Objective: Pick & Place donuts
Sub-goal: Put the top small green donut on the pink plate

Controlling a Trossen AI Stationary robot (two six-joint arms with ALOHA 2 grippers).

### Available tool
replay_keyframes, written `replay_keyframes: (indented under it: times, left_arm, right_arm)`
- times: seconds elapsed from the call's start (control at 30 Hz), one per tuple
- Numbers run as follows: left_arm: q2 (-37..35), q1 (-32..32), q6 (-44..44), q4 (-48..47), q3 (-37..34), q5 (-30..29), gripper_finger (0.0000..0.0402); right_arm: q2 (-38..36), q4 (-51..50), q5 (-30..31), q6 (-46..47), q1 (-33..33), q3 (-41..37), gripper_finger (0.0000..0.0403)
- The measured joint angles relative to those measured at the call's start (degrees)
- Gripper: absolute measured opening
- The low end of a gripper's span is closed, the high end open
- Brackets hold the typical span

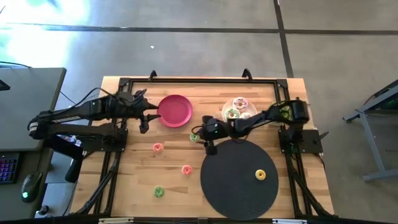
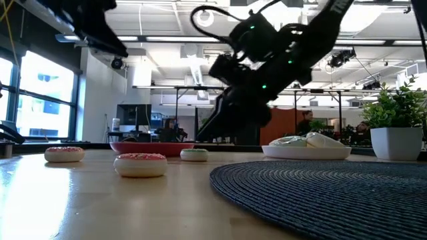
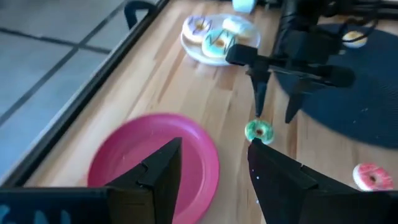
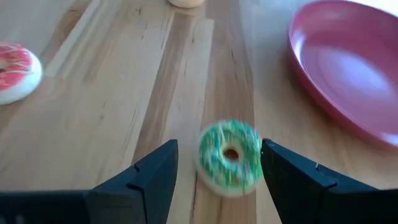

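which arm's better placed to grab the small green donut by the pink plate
Right. The right gripper hangs open just over the small green-frosted toy donut, fingers either side. The left gripper sits by the round pink plate's left edge.

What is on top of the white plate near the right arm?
The white plate holds three frosted donuts, one with green frosting and one with purple. In the low view the plate's rim hides their lower parts. The pink plate holds nothing.
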Motion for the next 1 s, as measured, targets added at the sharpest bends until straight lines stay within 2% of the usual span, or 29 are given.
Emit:
replay_keyframes:
  times: [0.2, 0.43, 0.6, 0.83, 1.0]
  left_arm:
    - [-0.51, 0.00, -1.14, -0.07, -4.79, -4.26, 0.0174]
    - [-0.43, 0.00, -0.83, 0.03, -6.33, -4.61, 0.0174]
    - [-0.43, 0.00, -0.72, 0.08, -6.33, -4.59, 0.0174]
    - [-0.43, 0.00, -0.72, 0.06, -6.33, -4.54, 0.0174]
    - [-0.43, 0.00, -0.72, 0.06, -6.33, -4.50, 0.0174]
  right_arm:
    - [6.19, -2.46, 1.27, -0.82, -1.19, 5.44, 0.0218]
    - [8.16, -3.51, 1.54, -0.18, -2.39, 6.97, 0.0206]
    - [7.89, -3.22, 1.73, -0.20, -2.56, 6.93, 0.0160]
    - [7.77, -2.21, 3.54, -0.68, -2.56, 6.86, 0.0076]
    - [7.73, 7.10, 7.05, -6.46, -2.59, 6.83, 0.0018]
